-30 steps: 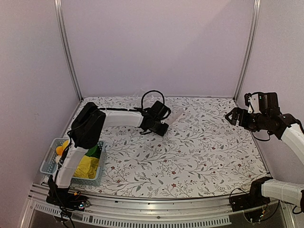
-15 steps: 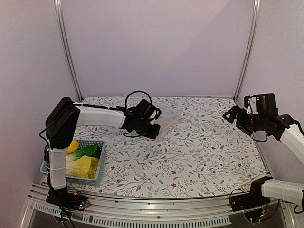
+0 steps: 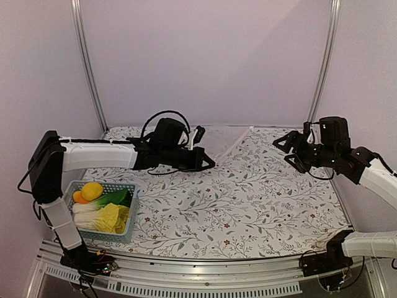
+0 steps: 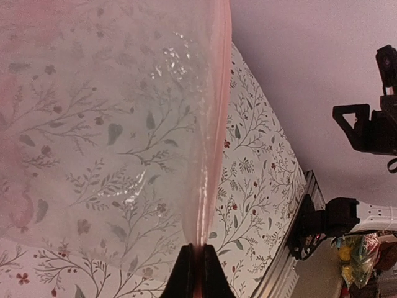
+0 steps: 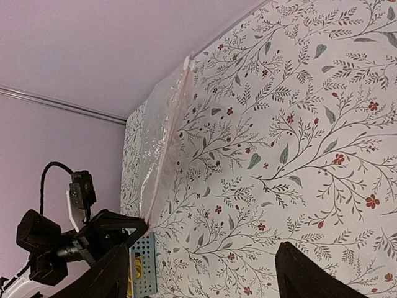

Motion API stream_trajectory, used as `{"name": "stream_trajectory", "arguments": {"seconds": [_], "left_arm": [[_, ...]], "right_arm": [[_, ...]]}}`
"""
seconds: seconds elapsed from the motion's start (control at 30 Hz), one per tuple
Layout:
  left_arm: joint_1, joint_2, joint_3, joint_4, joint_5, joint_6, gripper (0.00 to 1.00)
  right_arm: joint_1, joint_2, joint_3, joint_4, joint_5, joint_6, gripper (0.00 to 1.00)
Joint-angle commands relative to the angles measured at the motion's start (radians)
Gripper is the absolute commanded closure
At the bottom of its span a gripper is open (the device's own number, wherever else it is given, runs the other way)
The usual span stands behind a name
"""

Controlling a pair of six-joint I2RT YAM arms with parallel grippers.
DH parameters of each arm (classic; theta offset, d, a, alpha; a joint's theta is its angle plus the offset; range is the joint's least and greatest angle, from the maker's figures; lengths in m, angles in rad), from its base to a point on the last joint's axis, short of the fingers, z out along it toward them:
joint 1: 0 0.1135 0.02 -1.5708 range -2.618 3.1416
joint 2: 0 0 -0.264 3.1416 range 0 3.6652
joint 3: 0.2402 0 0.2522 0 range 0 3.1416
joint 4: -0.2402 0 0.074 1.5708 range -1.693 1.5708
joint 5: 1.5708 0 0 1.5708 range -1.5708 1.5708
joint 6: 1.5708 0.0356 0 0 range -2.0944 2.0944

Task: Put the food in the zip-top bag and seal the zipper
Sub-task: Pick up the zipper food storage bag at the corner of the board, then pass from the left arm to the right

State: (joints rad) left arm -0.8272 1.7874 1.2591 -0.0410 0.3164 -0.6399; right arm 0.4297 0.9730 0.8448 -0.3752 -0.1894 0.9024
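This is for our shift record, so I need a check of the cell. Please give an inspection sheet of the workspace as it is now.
Surface: floral cloth, flat.
Job's things: clear bag at the back, held by one edge; yellow fruit, orange fruit, bok choy and napa cabbage in the blue basket.
Clutter: nothing seen.
Grippers: left gripper shut on the bag's edge; right gripper open, holding nothing.
Cables: black loop arches over the left wrist.
Surroundings: lilac walls, metal posts.

There's the light-blue slotted basket (image 3: 132, 217) at the near-left corner, resting on a white tablecloth (image 3: 260, 205) printed with grey-green sprigs and small red flowers. Behind it are plain lilac walls (image 3: 205, 62), with a metal post (image 3: 87, 62) at each back corner.
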Motion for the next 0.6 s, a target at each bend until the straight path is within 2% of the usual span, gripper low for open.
{"name": "stream_trajectory", "arguments": {"seconds": [0.0, 0.13, 0.57], "left_arm": [[-0.023, -0.044, -0.059, 0.124, 0.097, -0.098, 1.0], [-0.041, -0.074, -0.087, 0.137, 0.11, -0.119, 1.0], [-0.096, -0.13, -0.172, 0.234, 0.093, -0.216, 1.0]], "right_arm": [[0.032, 0.064, 0.067, 0.053, 0.054, 0.037, 0.21], [0.041, 0.15, 0.094, 0.091, 0.04, 0.037, 0.29], [0.064, 0.335, 0.147, 0.215, -0.001, 0.06, 0.4]]}}
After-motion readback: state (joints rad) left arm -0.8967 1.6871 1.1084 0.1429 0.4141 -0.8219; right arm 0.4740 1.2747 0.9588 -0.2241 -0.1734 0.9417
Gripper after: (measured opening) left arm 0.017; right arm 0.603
